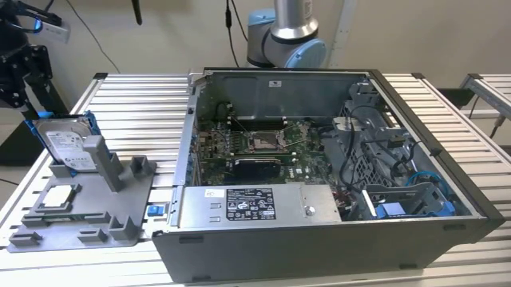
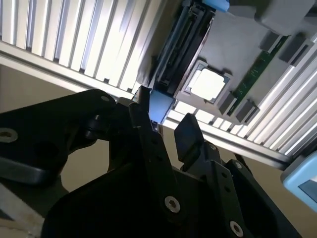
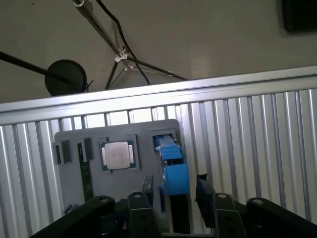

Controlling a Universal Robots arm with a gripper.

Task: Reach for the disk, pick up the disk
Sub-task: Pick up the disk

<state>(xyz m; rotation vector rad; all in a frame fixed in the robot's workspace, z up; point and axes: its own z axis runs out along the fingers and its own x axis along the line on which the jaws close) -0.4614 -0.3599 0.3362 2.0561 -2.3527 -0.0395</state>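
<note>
The disk stands between the hand's spread fingers.

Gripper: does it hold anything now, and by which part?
Nothing is gripped yet, it seems: the open gripper straddles the blue end of the disk without closing on it.

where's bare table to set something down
Bare slatted table lies beyond the grey fixture, beside the computer case, and past the case on the exterior view's right. Crowded: the fixture, holding the disk and chip, with the open gripper astride the disk.
</note>
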